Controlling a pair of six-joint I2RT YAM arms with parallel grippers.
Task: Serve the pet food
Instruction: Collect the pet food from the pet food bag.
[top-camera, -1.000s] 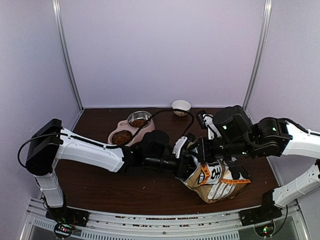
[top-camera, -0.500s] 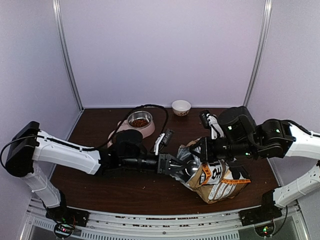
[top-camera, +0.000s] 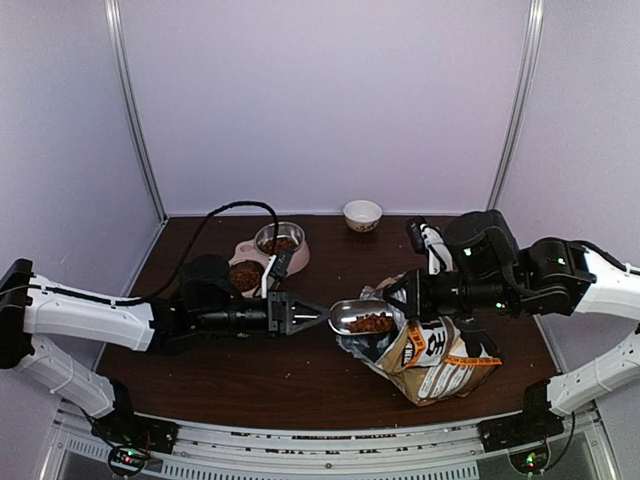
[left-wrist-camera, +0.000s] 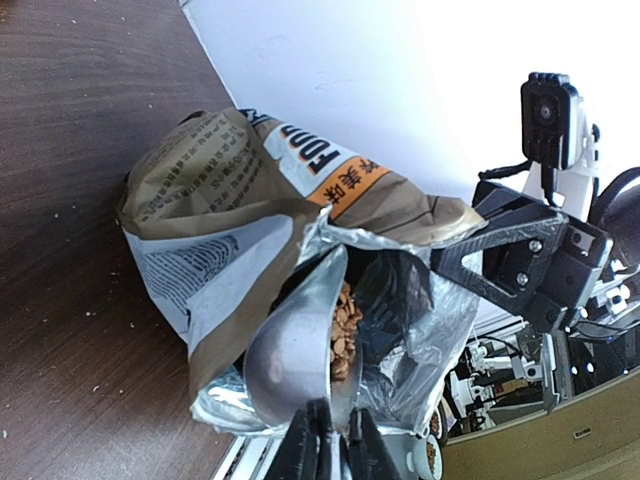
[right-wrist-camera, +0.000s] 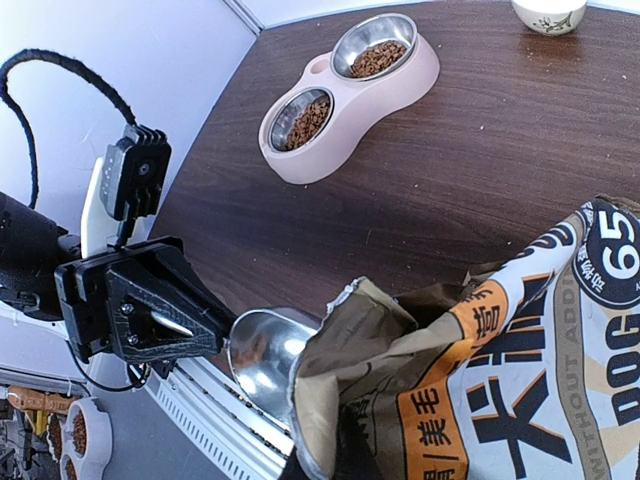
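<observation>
My left gripper (top-camera: 305, 316) is shut on the handle of a metal scoop (top-camera: 358, 317), which is held level with its front end still in the bag's mouth. Brown pet food (top-camera: 372, 323) fills the scoop's bowl, and in the left wrist view the pet food (left-wrist-camera: 345, 325) heaps against the scoop (left-wrist-camera: 290, 350). The white-and-brown bag (top-camera: 432, 357) lies on the table at the right. My right gripper (top-camera: 405, 294) is shut on the bag's upper edge and holds the mouth open. In the right wrist view the bag (right-wrist-camera: 500, 370) hides my own fingers.
A pink double-bowl feeder (top-camera: 298, 262) stands behind the left arm, with kibble in both bowls (right-wrist-camera: 378, 58). A small white bowl (top-camera: 362, 213) sits by the back wall. The left arm's black cable loops over the feeder. The table's front edge is close to the bag.
The left arm has drawn back to the left. The scoop is coming out of the bag's mouth, loaded with kibble. The right gripper still holds the bag's edge.
</observation>
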